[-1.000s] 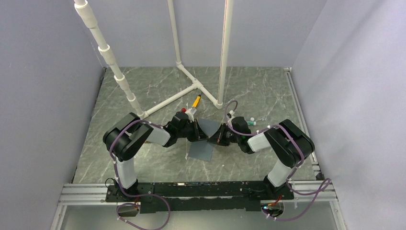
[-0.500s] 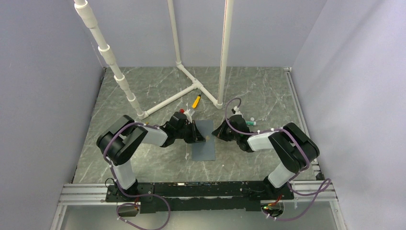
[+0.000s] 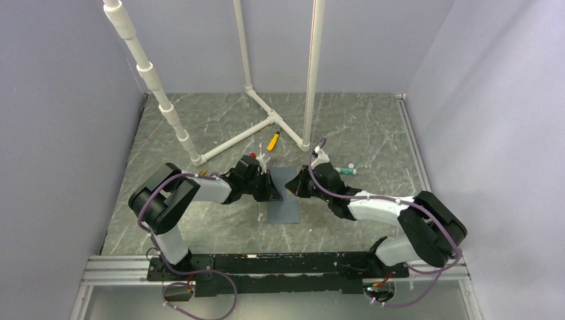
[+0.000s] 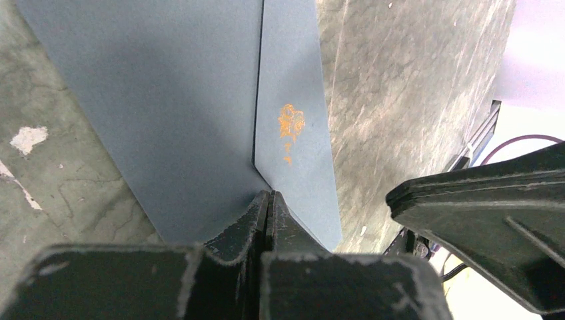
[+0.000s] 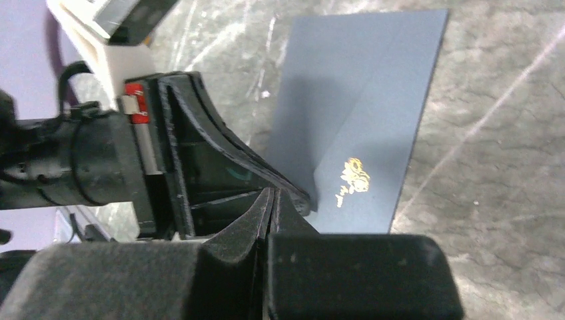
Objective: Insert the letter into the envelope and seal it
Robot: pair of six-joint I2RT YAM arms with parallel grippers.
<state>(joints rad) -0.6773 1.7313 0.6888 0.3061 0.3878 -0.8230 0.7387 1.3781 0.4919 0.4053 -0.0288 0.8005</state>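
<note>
colours and patterns

envelope (image 4: 166, 100) was plain slate blue-grey with an orange-gold emblem (image 4: 290, 127). table (image 3: 360, 127) was grey-green marble, pale veins. left gripper (image 4: 268, 195) and right gripper (image 5: 274, 192) were black. cables (image 3: 150, 200) purple, pipes (image 3: 256, 130) white.

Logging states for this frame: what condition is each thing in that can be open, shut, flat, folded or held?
envelope, lying flat on the table, flap folded down, gold emblem facing up; sealed or not, cannot tell
left claw, shut, tips down on the envelope, holding nothing
right claw, shut, tips beside the left claw over the envelope, holding nothing
letter, not visible in any view
</note>
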